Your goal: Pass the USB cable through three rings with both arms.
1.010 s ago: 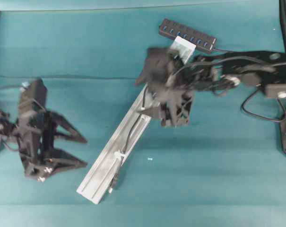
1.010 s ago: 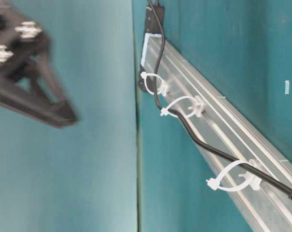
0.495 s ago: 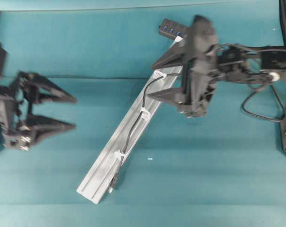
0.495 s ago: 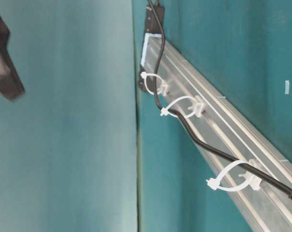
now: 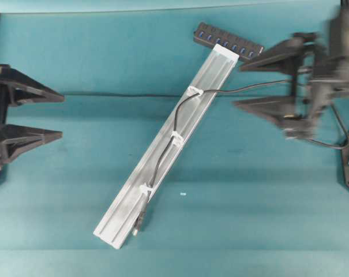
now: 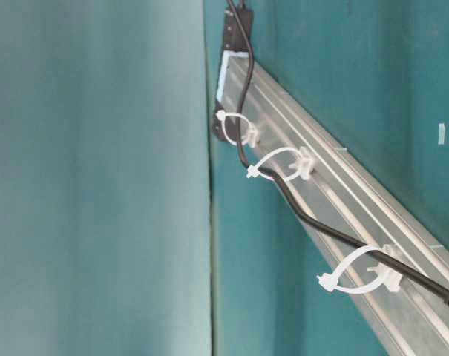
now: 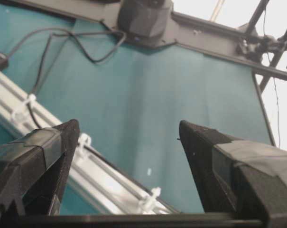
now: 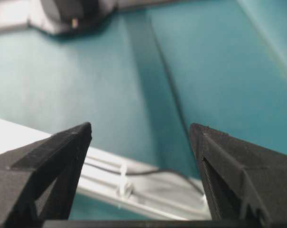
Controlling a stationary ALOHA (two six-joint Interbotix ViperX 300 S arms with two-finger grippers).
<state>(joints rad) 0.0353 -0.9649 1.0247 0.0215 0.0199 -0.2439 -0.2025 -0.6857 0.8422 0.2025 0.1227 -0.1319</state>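
A teal table (image 5: 105, 57) fills my overhead view, with a silver rail (image 5: 128, 202) lying diagonally across its middle. At the rail's far end sits a black hub (image 5: 228, 41) with blue ports. The cable (image 5: 160, 157) runs along the rail through all three rings (image 5: 176, 137) — one near the hub end, one midway, one near the lower end — and its plug (image 5: 139, 221) lies just past the last ring, beside the rail's edge. From the top ring the cable runs off to the right, toward my right arm. My left hand (image 5: 60, 116) sits at the left edge of the table, well apart from the rail, fingers spread wide and holding nothing. My right hand (image 5: 236, 86) hangs near the hub end, somewhat blurred, fingers likewise wide apart and empty — the cable passes between them without touching, as far as I can tell.
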